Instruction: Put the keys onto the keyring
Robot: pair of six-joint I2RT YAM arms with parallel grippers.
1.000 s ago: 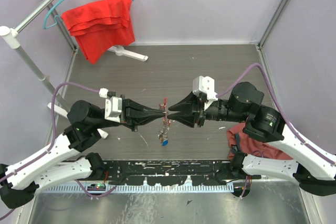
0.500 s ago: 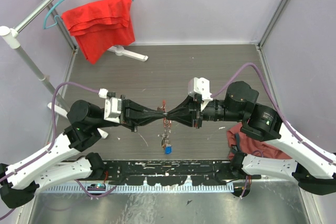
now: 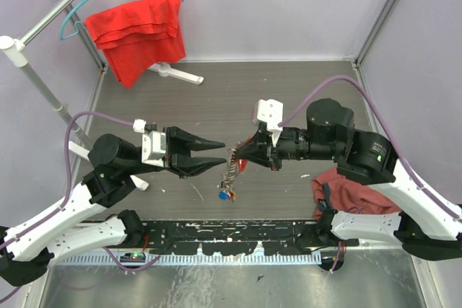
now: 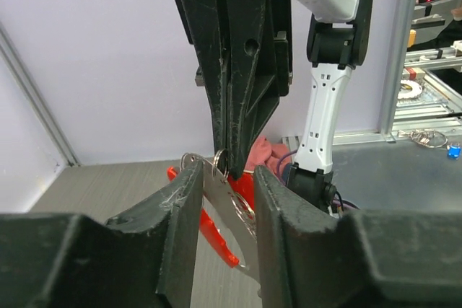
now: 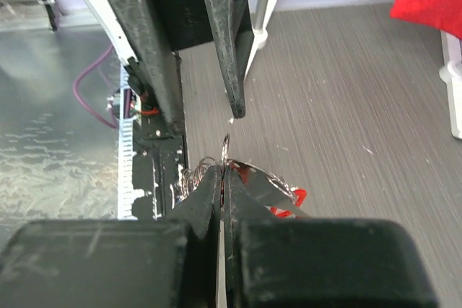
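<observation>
While the right hand (image 3: 238, 155) is pinched shut on the top of the keys (image 3: 229, 178), which hang lengthwise below it over the middle of the table (image 3: 289, 99), the left hand (image 3: 221, 152) gapes just to their left, nothing between its fingers (image 4: 180, 214)

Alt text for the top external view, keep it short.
Right gripper pinches the keys, which dangle over the table; left gripper, jaws open, faces it tip to tip. Red cloth hangs at back left.
</observation>
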